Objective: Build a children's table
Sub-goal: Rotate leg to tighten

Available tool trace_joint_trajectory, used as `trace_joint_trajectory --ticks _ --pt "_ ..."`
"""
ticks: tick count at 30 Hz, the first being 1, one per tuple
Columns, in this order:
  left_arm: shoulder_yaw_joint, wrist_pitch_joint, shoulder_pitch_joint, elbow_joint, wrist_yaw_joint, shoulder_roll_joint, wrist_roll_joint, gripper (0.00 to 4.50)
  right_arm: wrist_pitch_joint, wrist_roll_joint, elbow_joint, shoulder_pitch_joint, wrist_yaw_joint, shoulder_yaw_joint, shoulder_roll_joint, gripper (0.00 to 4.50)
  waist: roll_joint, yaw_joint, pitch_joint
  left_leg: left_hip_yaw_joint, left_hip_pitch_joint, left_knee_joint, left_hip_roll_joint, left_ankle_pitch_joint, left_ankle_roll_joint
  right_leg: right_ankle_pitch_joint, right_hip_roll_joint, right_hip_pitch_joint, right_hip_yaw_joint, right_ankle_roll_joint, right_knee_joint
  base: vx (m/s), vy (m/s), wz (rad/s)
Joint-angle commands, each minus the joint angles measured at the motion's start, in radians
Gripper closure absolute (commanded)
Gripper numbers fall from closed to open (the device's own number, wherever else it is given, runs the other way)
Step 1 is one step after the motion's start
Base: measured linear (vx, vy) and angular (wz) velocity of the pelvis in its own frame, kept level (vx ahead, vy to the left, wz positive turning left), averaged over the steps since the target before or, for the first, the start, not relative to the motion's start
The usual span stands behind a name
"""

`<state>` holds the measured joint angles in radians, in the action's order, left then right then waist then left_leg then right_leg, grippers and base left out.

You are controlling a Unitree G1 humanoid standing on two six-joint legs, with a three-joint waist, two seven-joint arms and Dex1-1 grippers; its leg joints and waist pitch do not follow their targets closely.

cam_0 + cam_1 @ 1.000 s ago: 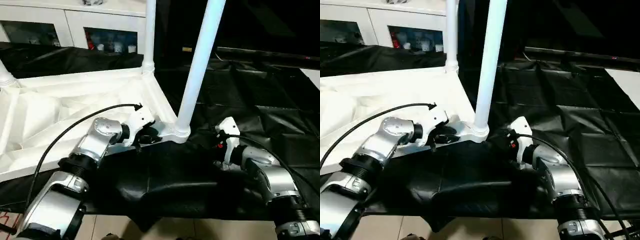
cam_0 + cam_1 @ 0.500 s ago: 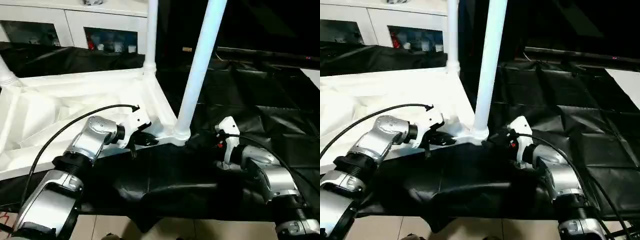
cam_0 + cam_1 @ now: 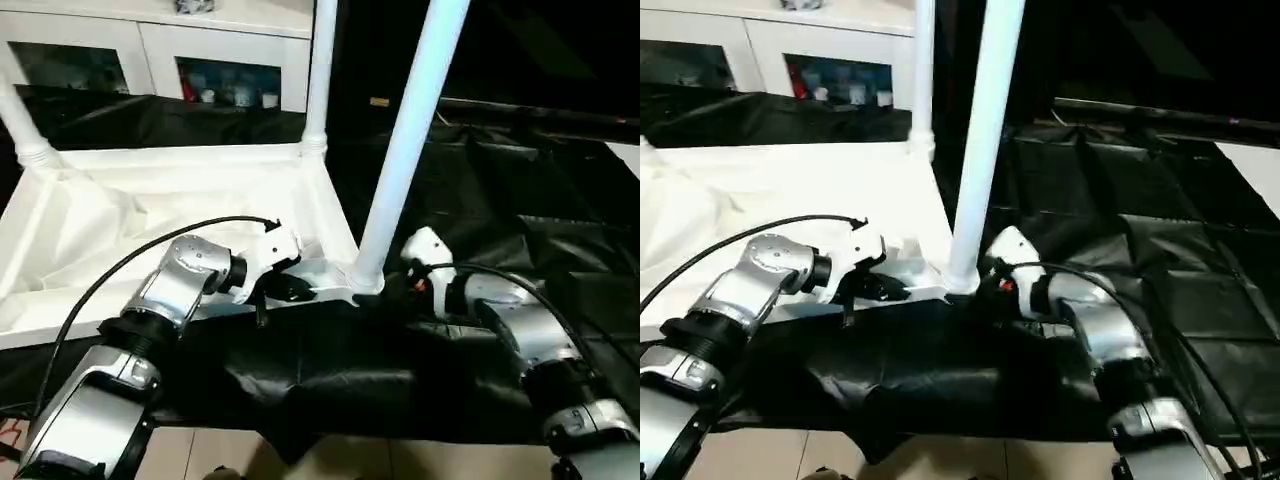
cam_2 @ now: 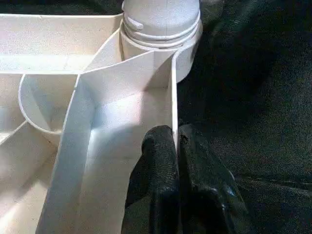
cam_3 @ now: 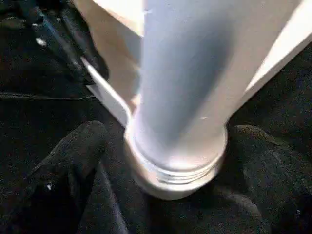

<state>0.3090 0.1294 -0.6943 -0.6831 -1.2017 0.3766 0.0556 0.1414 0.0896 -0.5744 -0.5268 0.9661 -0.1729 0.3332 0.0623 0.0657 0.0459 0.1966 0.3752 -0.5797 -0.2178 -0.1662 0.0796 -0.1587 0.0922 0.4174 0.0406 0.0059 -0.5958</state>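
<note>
table top [image 3: 120, 215]: plain white, ribbed underside white throughout
legs [image 3: 408, 150]: white, the nearest tinged pale blue
sheet [image 3: 500, 210]: black, glossy, creased
cabinet [image 3: 150, 40]: white, dark glass doors
forearms [image 3: 175, 290]: silver, black cables
fingers [image 4: 161, 165]: black
gripper housings [image 3: 425, 245]: white

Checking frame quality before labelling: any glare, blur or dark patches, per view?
Left eye view: the white plastic tabletop blows out under glare, ribs washed flat; the black plastic sheet still shows its creases. Right eye view: same blown white. Left wrist view: sharp on the tabletop's rim wall, pinched by the left gripper. Right wrist view: soft with blur on the white tubular leg, the right gripper's fingers dark smears.
</note>
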Motion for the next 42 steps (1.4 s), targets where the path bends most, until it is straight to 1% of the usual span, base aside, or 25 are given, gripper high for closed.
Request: trace_joint_trajectory --ticks 1,2,3,7,8,9,14,18,22,24,25,26,27,28,29,30,31,32,33,35,36,37,38,40,42 --pt "0.033 0.004 0.022 0.009 -0.035 -0.004 0.008 4.50 -0.012 0.006 -0.026 -0.023 -0.009 0.013 -0.001 0.36 -0.010 0.001 -0.066 -0.003 -0.021 0.064 -0.010 -0.249 -0.006 -0.183 0.035 -0.049 -0.024 -0.229 0.054 0.000 0.000 0.00" --pt "0.033 0.004 0.022 0.010 -0.036 -0.003 0.007 4.50 -0.012 0.011 -0.037 -0.031 -0.011 0.019 -0.006 0.42 -0.010 0.000 -0.067 -0.003 -0.020 0.064 -0.010 -0.241 -0.008 -0.167 0.034 -0.050 -0.024 -0.234 0.052 0.000 0.000 0.00" --pt "0.033 0.005 0.024 0.013 -0.038 -0.002 0.006 4.50 -0.018 0.011 -0.053 -0.040 -0.011 0.021 -0.010 0.68 -0.010 0.001 -0.068 -0.002 -0.020 0.063 -0.010 -0.233 -0.011 -0.149 0.034 -0.050 -0.024 -0.238 0.050 0.000 0.000 0.00" --pt "0.033 0.007 0.028 0.020 -0.045 0.001 0.004 4.50 -0.048 0.019 -0.092 -0.059 0.016 0.023 -0.019 0.83 -0.012 0.000 -0.069 -0.001 -0.020 0.062 -0.010 -0.226 -0.016 -0.122 0.033 -0.051 -0.023 -0.250 0.047 0.000 0.000 0.00" --pt "0.033 0.008 0.028 0.021 -0.045 0.001 0.004 4.50 -0.050 0.023 -0.098 -0.061 0.023 0.025 -0.023 1.10 -0.012 0.001 -0.068 -0.001 -0.020 0.062 -0.010 -0.227 -0.018 -0.123 0.032 -0.052 -0.023 -0.250 0.047 0.000 0.000 0.00" --pt "0.033 0.008 0.029 0.022 -0.045 0.001 0.004 4.50 -0.049 0.026 -0.102 -0.064 0.030 0.026 -0.025 1.10 -0.013 0.000 -0.069 -0.002 -0.021 0.063 -0.011 -0.230 -0.019 -0.125 0.033 -0.052 -0.022 -0.254 0.047 0.000 0.000 0.00" --pt "0.029 0.008 0.032 0.022 -0.038 0.002 0.006 4.50 -0.055 0.026 -0.134 -0.075 0.037 0.025 -0.043 1.59 -0.013 0.000 -0.068 -0.001 -0.021 0.063 -0.011 -0.239 -0.014 -0.140 0.033 -0.052 -0.022 -0.251 0.049 0.000 0.000 0.00" --pt "0.026 0.011 0.034 0.025 -0.032 0.001 0.005 4.50 -0.064 0.034 -0.153 -0.080 0.042 0.032 -0.054 1.81 -0.013 0.000 -0.068 -0.001 -0.021 0.063 -0.011 -0.242 -0.012 -0.144 0.033 -0.052 -0.023 -0.251 0.049 0.000 0.000 0.00" --pt "0.007 0.025 0.037 0.020 0.035 -0.019 0.007 4.50 -0.051 0.041 -0.170 -0.071 0.022 0.034 -0.080 1.83 -0.012 -0.003 -0.067 -0.001 -0.021 0.064 -0.011 -0.249 -0.011 -0.156 0.033 -0.050 -0.024 -0.249 0.050 0.000 0.000 0.00" --pt "-0.007 0.039 0.029 0.007 0.109 -0.044 0.018 4.50 -0.050 0.023 -0.194 -0.066 -0.036 0.034 -0.102 1.84 -0.013 -0.004 -0.062 -0.002 -0.025 0.067 -0.011 -0.290 0.001 -0.228 0.035 -0.045 -0.023 -0.236 0.059 0.000 0.000 0.00" --pt "-0.007 0.039 0.029 0.007 0.109 -0.044 0.018 4.50 -0.050 0.023 -0.194 -0.066 -0.036 0.034 -0.102 1.84 -0.013 -0.004 -0.062 -0.002 -0.025 0.067 -0.011 -0.290 0.001 -0.228 0.035 -0.045 -0.023 -0.236 0.059 0.000 0.000 0.00" --pt "-0.016 0.052 0.021 0.000 0.155 -0.061 0.023 4.50 -0.047 0.012 -0.220 -0.074 -0.100 0.043 -0.119 1.84 -0.012 -0.005 -0.059 -0.006 -0.026 0.071 -0.011 -0.330 0.014 -0.311 0.037 -0.044 -0.023 -0.211 0.067 0.000 0.000 0.00" --pt "-0.031 0.069 0.010 -0.007 0.225 -0.091 0.029 4.50 -0.043 0.000 -0.272 -0.094 -0.222 0.067 -0.154 1.84 -0.014 -0.007 -0.057 -0.007 -0.028 0.072 -0.011 -0.349 0.026 -0.354 0.037 -0.039 -0.023 -0.197 0.072 0.000 0.000 0.00" --pt "-0.031 0.069 0.010 -0.007 0.225 -0.091 0.029 4.50 -0.043 0.000 -0.272 -0.094 -0.222 0.067 -0.154 1.84 -0.015 -0.011 -0.056 -0.008 -0.029 0.072 -0.010 -0.366 0.032 -0.382 0.037 -0.036 -0.023 -0.192 0.074 0.000 0.000 0.00" --pt "-0.046 0.093 -0.003 -0.010 0.294 -0.125 0.033 4.50 -0.031 -0.005 -0.328 -0.116 -0.345 0.095 -0.193 1.84 -0.015 -0.015 -0.057 -0.013 -0.027 0.073 -0.009 -0.378 0.045 -0.419 0.039 -0.037 -0.021 -0.177 0.075 0.000 0.000 0.00" --pt "-0.058 0.119 -0.017 -0.013 0.358 -0.165 0.035 4.50 -0.020 -0.006 -0.383 -0.143 -0.470 0.122 -0.239 1.84 -0.016 -0.019 -0.058 -0.015 -0.027 0.074 -0.008 -0.379 0.055 -0.428 0.039 -0.036 -0.021 -0.170 0.077 0.000 0.000 0.00" --pt "-0.058 0.119 -0.017 -0.013 0.358 -0.165 0.035 4.50 -0.020 -0.006 -0.383 -0.143 -0.470 0.122 -0.239 1.84 -0.015 -0.022 -0.058 -0.015 -0.028 0.074 -0.007 -0.382 0.058 -0.431 0.038 -0.034 -0.020 -0.167 0.079 0.000 0.000 0.00" --pt "-0.059 0.135 -0.027 -0.017 0.397 -0.199 0.038 4.50 -0.008 -0.008 -0.426 -0.167 -0.564 0.136 -0.278 1.84 -0.015 -0.023 -0.059 -0.016 -0.027 0.074 -0.006 -0.384 0.055 -0.433 0.036 -0.035 -0.018 -0.160 0.081 0.000 0.000 0.00" --pt "-0.055 0.140 -0.029 -0.016 0.404 -0.209 0.040 4.50 -0.010 -0.011 -0.436 -0.175 -0.585 0.135 -0.292 1.84 -0.016 -0.027 -0.058 -0.016 -0.029 0.074 -0.006 -0.391 0.054 -0.424 0.035 -0.031 -0.018 -0.162 0.081 0.000 0.000 0.00" --pt "-0.033 0.141 -0.027 -0.011 0.399 -0.233 0.047 4.50 -0.039 -0.038 -0.449 -0.190 -0.609 0.108 -0.330 1.84 -0.016 -0.029 -0.058 -0.015 -0.028 0.072 -0.003 -0.404 0.044 -0.430 0.033 -0.030 -0.018 -0.156 0.085 0.000 0.000 0.00" --pt "-0.030 0.140 -0.027 -0.011 0.397 -0.234 0.048 4.50 -0.043 -0.041 -0.449 -0.190 -0.608 0.104 -0.331 1.84 -0.015 -0.029 -0.059 -0.015 -0.025 0.072 -0.002 -0.402 0.036 -0.430 0.034 -0.032 -0.017 -0.150 0.086 0.000 0.000 0.00" --pt "-0.014 0.132 -0.023 -0.008 0.381 -0.236 0.054 4.50 -0.070 -0.058 -0.446 -0.194 -0.592 0.084 -0.339 1.84 -0.015 -0.029 -0.059 -0.015 -0.025 0.072 -0.002 -0.402 0.036 -0.430 0.034 -0.032 -0.017 -0.150 0.086 0.000 0.000 0.00" --pt "-0.008 0.129 -0.021 -0.007 0.375 -0.235 0.056 4.50 -0.079 -0.060 -0.446 -0.195 -0.585 0.081 -0.340 1.84 -0.016 -0.029 -0.059 -0.014 -0.025 0.072 -0.003 -0.401 0.028 -0.425 0.034 -0.032 -0.017 -0.148 0.087 0.000 0.000 0.00" --pt "-0.004 0.121 -0.017 -0.004 0.367 -0.232 0.060 4.50 -0.094 -0.056 -0.458 -0.203 -0.573 0.090 -0.340 1.15 -0.017 -0.030 -0.058 -0.015 -0.024 0.074 -0.004 -0.403 0.025 -0.419 0.033 -0.031 -0.017 -0.149 0.087 0.000 0.000 0.00" --pt "0.001 0.099 -0.007 0.008 0.339 -0.215 0.061 4.50 -0.094 -0.032 -0.470 -0.216 -0.544 0.120 -0.329 1.09 -0.017 -0.032 -0.060 -0.016 -0.021 0.075 -0.004 -0.405 0.022 -0.414 0.033 -0.033 -0.016 -0.154 0.086 0.000 0.000 0.00"
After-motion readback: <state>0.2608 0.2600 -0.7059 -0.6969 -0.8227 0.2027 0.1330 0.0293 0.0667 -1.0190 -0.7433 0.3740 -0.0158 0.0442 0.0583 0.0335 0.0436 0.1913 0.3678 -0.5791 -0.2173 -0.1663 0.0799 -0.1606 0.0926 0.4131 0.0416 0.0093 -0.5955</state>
